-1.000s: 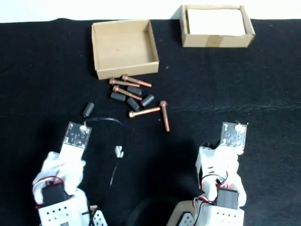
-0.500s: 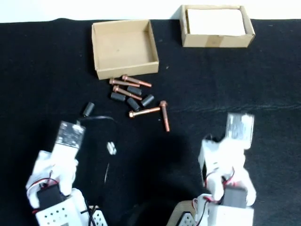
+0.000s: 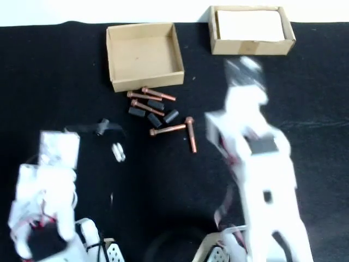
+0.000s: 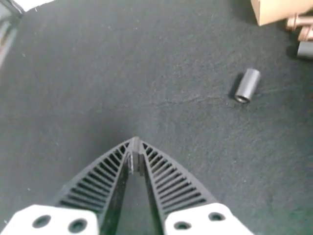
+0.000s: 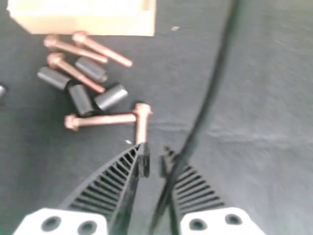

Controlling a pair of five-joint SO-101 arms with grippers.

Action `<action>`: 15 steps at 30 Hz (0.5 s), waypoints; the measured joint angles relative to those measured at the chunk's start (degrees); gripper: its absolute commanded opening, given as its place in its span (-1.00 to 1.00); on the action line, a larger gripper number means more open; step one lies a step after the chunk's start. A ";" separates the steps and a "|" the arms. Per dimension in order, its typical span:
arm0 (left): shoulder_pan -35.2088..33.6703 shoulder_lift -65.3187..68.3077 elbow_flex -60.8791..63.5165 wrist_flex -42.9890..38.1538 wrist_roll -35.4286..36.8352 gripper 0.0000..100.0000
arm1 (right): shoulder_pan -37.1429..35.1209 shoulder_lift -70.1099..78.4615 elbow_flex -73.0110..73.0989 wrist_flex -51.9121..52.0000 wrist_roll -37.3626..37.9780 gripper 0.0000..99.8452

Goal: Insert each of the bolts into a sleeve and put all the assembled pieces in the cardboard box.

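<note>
Several copper bolts (image 3: 168, 130) and black sleeves (image 3: 155, 103) lie loose just in front of the empty cardboard box (image 3: 144, 54). One more sleeve (image 3: 102, 126) lies apart to the left, also seen in the left wrist view (image 4: 247, 84). My right gripper (image 5: 154, 155) hovers over the near end of one bolt (image 5: 141, 125), its fingers a small gap apart with nothing between them. My left gripper (image 4: 134, 146) is shut and empty over bare cloth, short of the lone sleeve. The right arm (image 3: 256, 142) stretches forward over the table.
A second cardboard box (image 3: 251, 30) with a white sheet inside stands at the back right. A black cable (image 5: 210, 93) crosses in front of the right gripper. Another cable with a white connector (image 3: 117, 153) lies by the left arm. Black cloth covers the table.
The right arm has risen and swung forward and left toward the bolts. The left arm has shifted left and risen.
</note>
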 measured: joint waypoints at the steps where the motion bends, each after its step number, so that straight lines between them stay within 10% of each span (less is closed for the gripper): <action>1: 0.00 4.22 -3.08 0.53 1.41 -0.97 | -1.14 4.04 -2.90 0.00 0.00 -0.80; 15: -1.76 64.44 -39.03 17.41 13.36 -0.61 | -13.54 57.85 -55.30 17.41 -15.38 -0.79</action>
